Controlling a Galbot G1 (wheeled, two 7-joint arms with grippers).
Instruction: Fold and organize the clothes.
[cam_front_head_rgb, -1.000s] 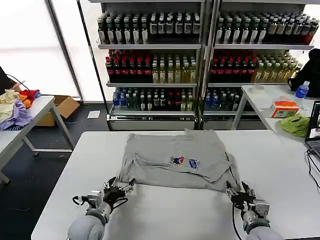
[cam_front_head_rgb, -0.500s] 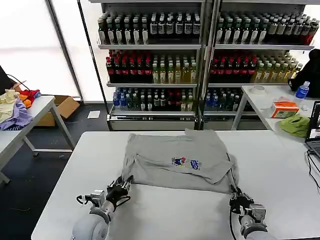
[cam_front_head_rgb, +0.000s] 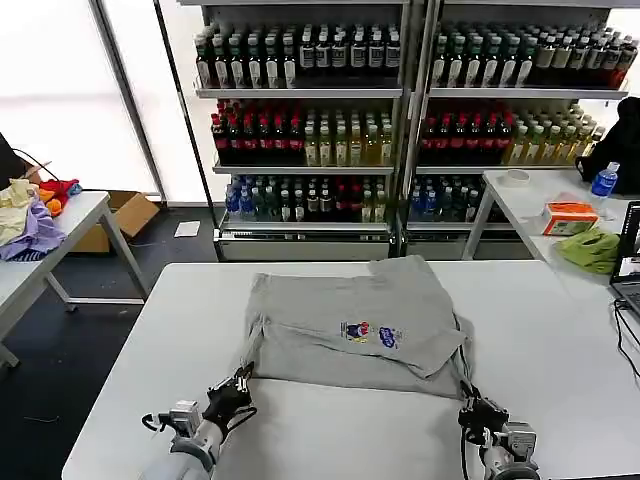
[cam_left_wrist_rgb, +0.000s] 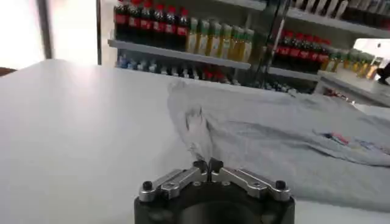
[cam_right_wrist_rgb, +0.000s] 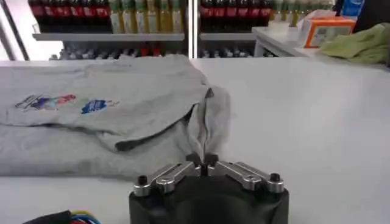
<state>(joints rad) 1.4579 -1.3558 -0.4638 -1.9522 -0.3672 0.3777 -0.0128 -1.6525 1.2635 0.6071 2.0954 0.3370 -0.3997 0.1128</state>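
A light grey shirt (cam_front_head_rgb: 355, 330) lies partly folded at the centre of the white table (cam_front_head_rgb: 120, 360), its near hem pinched at both corners. The left gripper (cam_front_head_rgb: 238, 381), at 7 o'clock from the chest print (cam_front_head_rgb: 368, 331), is clamped shut on a peak of fabric; the right gripper (cam_front_head_rgb: 470, 410), at 5 o'clock, appears likewise closed on the bunched corner, though the cloth hides its tips. The danger, on this evidence, is uneven tension: if one arm draws harder the thin pinch could slip free and the loose upper layer would skew or slide. At 12 o'clock stand the drink shelves (cam_front_head_rgb: 400, 110), well behind the table. A side table with coloured cloths (cam_front_head_rgb: 30, 215) sits at 10 o'clock, a lime-green cloth (cam_front_head_rgb: 590, 248) at 2 o'clock. The shirt's near hem lies between the grippers.
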